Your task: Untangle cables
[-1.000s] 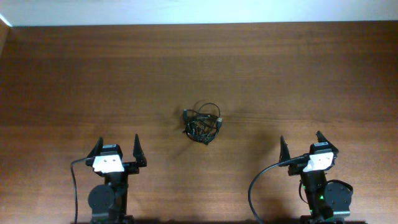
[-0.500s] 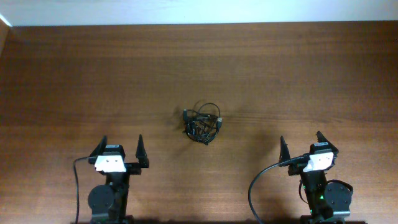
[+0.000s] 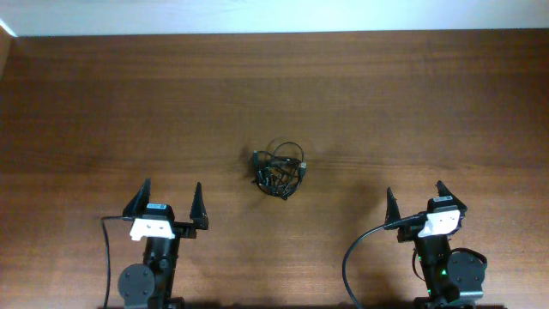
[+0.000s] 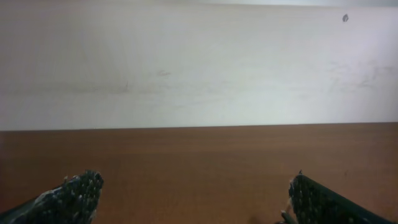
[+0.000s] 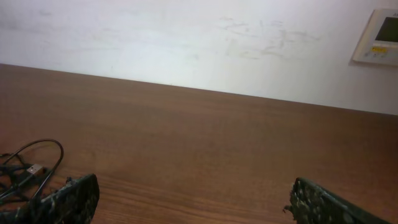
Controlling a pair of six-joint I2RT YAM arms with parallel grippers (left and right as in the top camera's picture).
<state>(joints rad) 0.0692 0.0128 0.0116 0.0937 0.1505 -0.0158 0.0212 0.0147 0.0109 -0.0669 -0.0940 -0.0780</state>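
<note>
The cables [image 3: 280,170] lie as a small knotted black clump with a loose loop at the middle of the wooden table. In the right wrist view part of the cables [image 5: 28,169] shows at the lower left, with a small plug end. My left gripper [image 3: 170,198] stands open near the front left, well short of the clump and to its left. My right gripper [image 3: 416,196] stands open at the front right, apart from the clump. Nothing sits between either pair of fingers. The left wrist view holds only bare table between my left gripper [image 4: 194,194] fingertips.
Thick black arm cables [image 3: 352,257] curl beside the right base and another [image 3: 106,249] beside the left base. A white wall [image 5: 199,43] runs behind the table's far edge, with a wall panel [image 5: 377,37] at the right.
My left gripper has shifted a little to the right and slightly upward. The right gripper and the cable clump have not moved.
</note>
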